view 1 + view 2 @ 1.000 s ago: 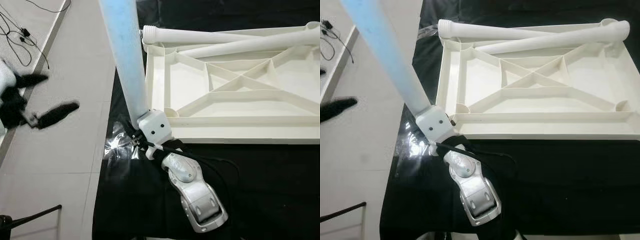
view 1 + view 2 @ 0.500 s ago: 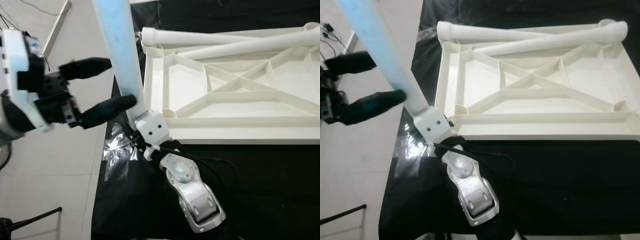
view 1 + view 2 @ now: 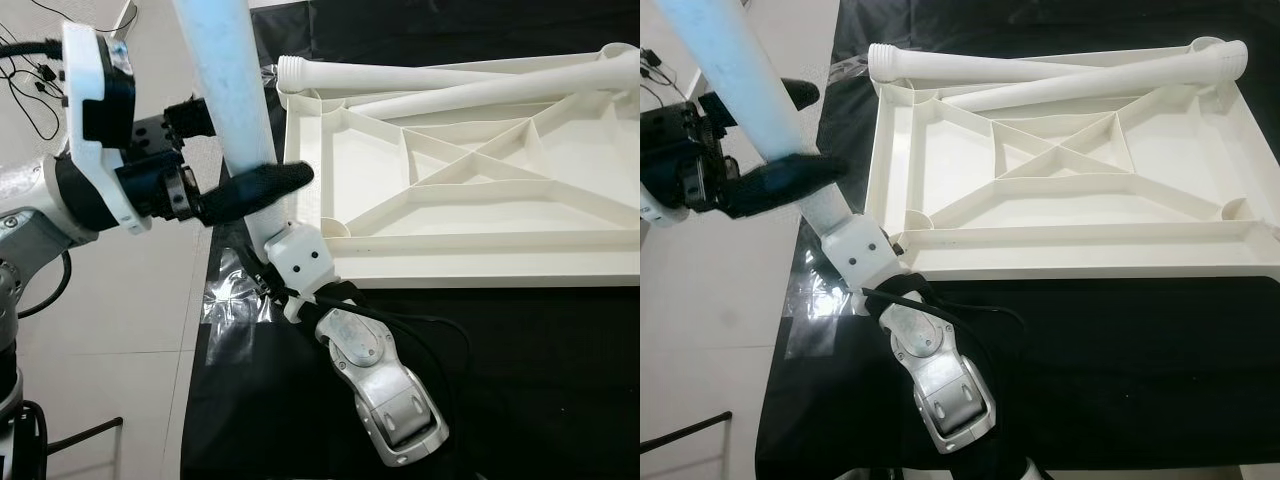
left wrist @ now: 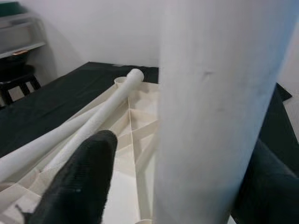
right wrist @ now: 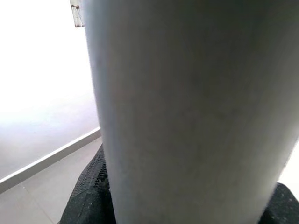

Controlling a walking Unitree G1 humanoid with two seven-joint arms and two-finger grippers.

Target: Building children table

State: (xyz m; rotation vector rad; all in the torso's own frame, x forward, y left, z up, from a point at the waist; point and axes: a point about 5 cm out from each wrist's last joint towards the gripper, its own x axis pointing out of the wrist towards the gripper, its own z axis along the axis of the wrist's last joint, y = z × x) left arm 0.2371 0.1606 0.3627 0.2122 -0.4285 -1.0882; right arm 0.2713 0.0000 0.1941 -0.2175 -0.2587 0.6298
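Left eye view: bare floor (image 3: 120, 330) at nine o'clock; my left gripper (image 3: 240, 150) straddles, fingers apart, the table leg (image 3: 232, 90) clamped by my right gripper (image 3: 290, 255) beside the upturned tabletop's (image 3: 470, 215) corner

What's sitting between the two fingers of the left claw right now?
The upright table leg stands between the left claw's two fingers, one on each side of it. The left wrist view shows this closest; whether they press it yet is unclear.
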